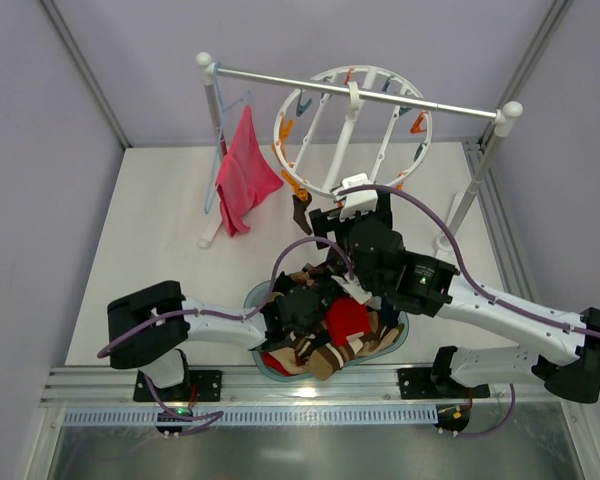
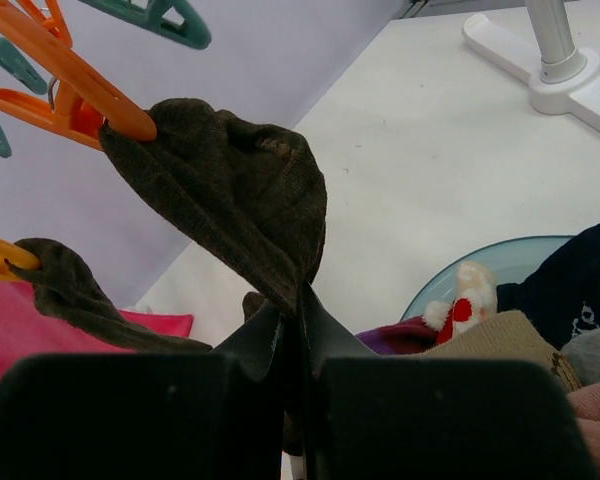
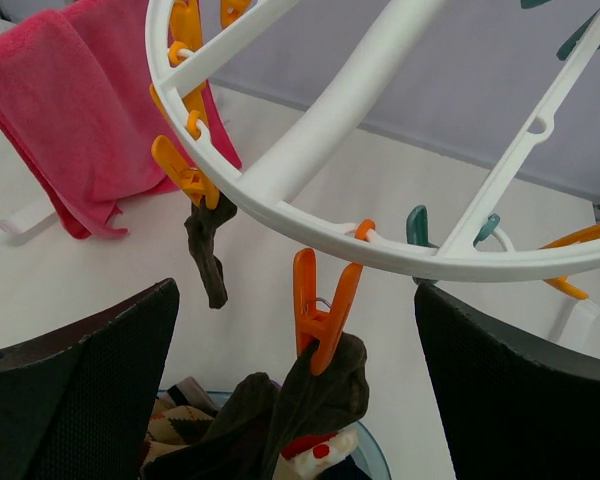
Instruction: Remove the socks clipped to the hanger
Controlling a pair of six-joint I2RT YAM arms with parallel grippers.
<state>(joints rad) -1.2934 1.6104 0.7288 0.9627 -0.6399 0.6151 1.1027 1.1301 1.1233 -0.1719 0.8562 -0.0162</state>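
The white round hanger point(image 1: 426, 128) hangs from the rail, and its rim crosses the right wrist view point(image 3: 310, 235). An orange clip point(image 2: 75, 85) grips a dark brown sock point(image 2: 240, 190), and my left gripper point(image 2: 302, 300) is shut on that sock's lower end. In the right wrist view the same clip point(image 3: 320, 310) and sock point(image 3: 325, 395) hang between the fingers of my open, empty right gripper point(image 3: 295, 292). A second dark brown sock point(image 3: 208, 255) hangs from another orange clip further left point(image 1: 300, 210). In the top view my right gripper point(image 1: 355, 205) is just below the ring, and my left gripper is hidden under the right arm.
A bluish bowl point(image 1: 252, 298) below the hanger holds several loose socks, among them red, black and patterned ones. A pink cloth point(image 1: 245, 170) hangs on a thin light-blue hanger at the rail's left end. The metal rail point(image 1: 280, 78) stands on white posts point(image 1: 500, 125).
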